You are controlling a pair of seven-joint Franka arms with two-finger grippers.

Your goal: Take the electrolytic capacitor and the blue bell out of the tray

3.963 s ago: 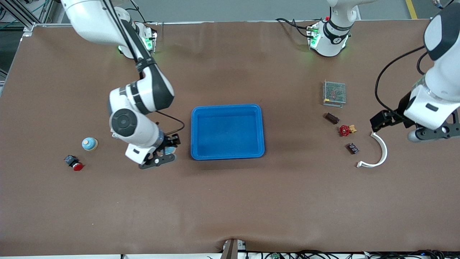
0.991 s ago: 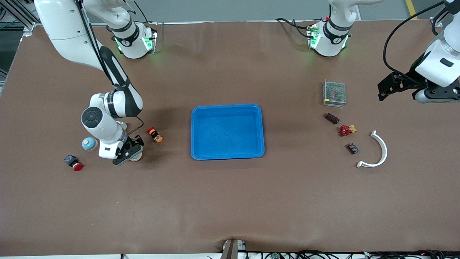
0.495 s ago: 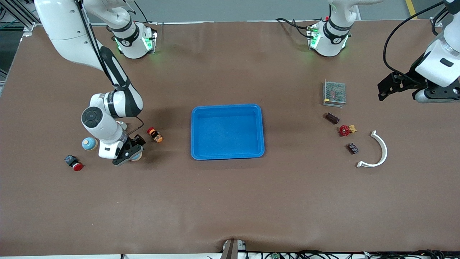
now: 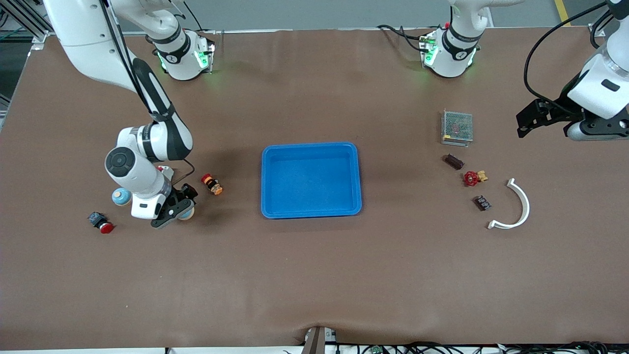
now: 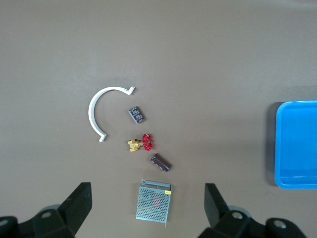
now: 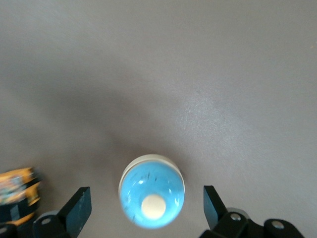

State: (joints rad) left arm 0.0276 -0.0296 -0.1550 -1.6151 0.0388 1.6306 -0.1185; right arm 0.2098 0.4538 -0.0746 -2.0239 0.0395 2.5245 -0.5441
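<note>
A blue bell (image 6: 151, 191) with a white button and a tan base (image 4: 186, 213) stands on the table toward the right arm's end. My right gripper (image 4: 178, 213) (image 6: 147, 210) is open just above it, one finger on either side and neither touching it. A second blue bell (image 4: 119, 196) sits beside it, half hidden by the right arm. A dark capacitor (image 4: 454, 161) (image 5: 161, 162) and another capacitor (image 4: 482, 202) (image 5: 136, 113) lie toward the left arm's end. My left gripper (image 4: 592, 130) (image 5: 145, 210) waits open and empty, high over that end of the table.
A blue tray (image 4: 310, 147) sits mid-table. An orange and red part (image 4: 212, 185) (image 6: 17, 196) lies beside the right gripper, and a red-capped button (image 4: 100, 222) nearer the camera. A metal mesh box (image 4: 457, 127), a red valve (image 4: 472, 178) and a white arc (image 4: 521, 206) surround the capacitors.
My right gripper carried the bell from beside the tray toward the right arm's end, then opened and let it go on the table. The left arm drew back earlier and has since stayed still.
</note>
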